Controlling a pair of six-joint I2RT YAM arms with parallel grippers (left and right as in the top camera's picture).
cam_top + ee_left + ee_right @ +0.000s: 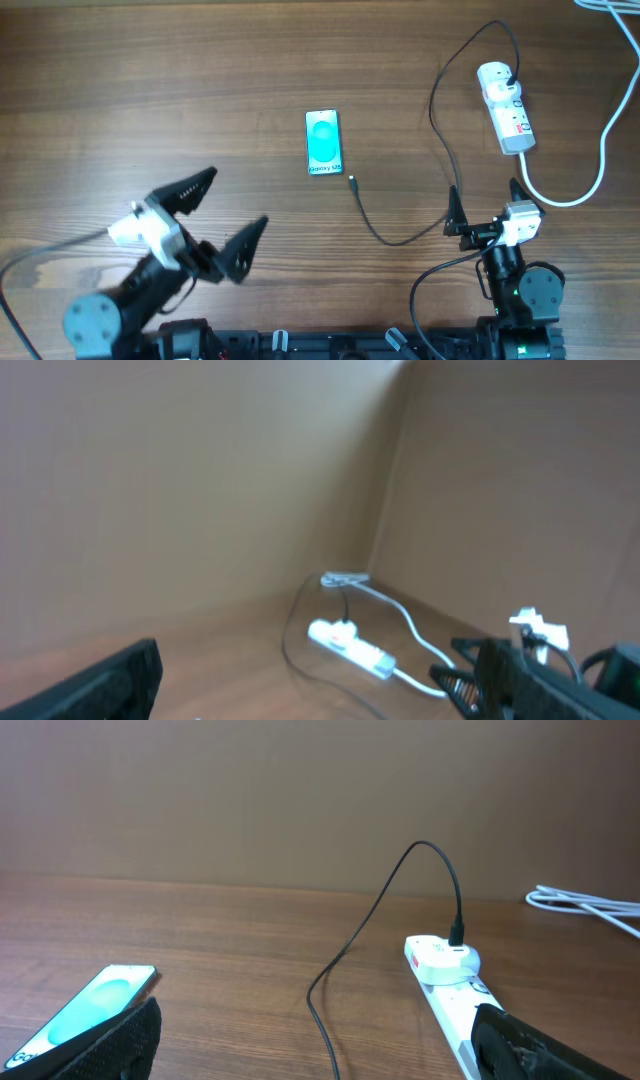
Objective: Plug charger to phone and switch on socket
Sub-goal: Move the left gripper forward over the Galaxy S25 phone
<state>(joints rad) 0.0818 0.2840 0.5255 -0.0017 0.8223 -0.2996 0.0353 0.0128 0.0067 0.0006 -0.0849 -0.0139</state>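
The phone lies flat mid-table, cyan screen up; it also shows at the left of the right wrist view. The charger cable runs from the socket in a loop to its small plug, which lies loose just below the phone. The socket shows in the left wrist view and the right wrist view. My left gripper is open and empty at the lower left. My right gripper is open and empty below the socket, over the cable.
A thick white cord loops from the socket's near end to the table's far right corner. Brown walls stand behind the table in both wrist views.
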